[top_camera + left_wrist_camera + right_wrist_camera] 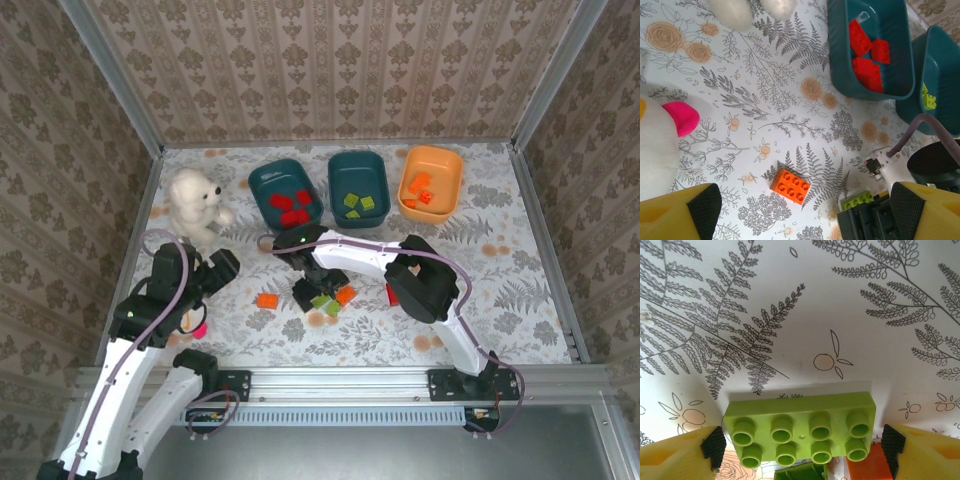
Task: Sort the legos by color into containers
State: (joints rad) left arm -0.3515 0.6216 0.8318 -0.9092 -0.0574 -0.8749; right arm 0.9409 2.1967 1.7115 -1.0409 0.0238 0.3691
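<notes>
My right gripper [314, 292] is low over a light green lego [800, 432] that lies flat on the table. Its open fingers stand close on either side of the brick, with a small gap at the right pad [890, 442]. Beside this brick lie another green lego [333, 309], an orange lego [867, 467] and a red lego [391, 293]. My left gripper [805, 215] hangs open above a separate orange lego [790, 186]. At the back, one teal container [262, 180] holds red legos [867, 55], the second teal container [340, 170] green ones, and the orange container [445, 160] orange ones.
A white plush bear [195, 205] sits at the back left of the table. Another plush with a pink part [682, 117] lies by the left arm. The right arm's links [420, 280] stretch across the table's middle.
</notes>
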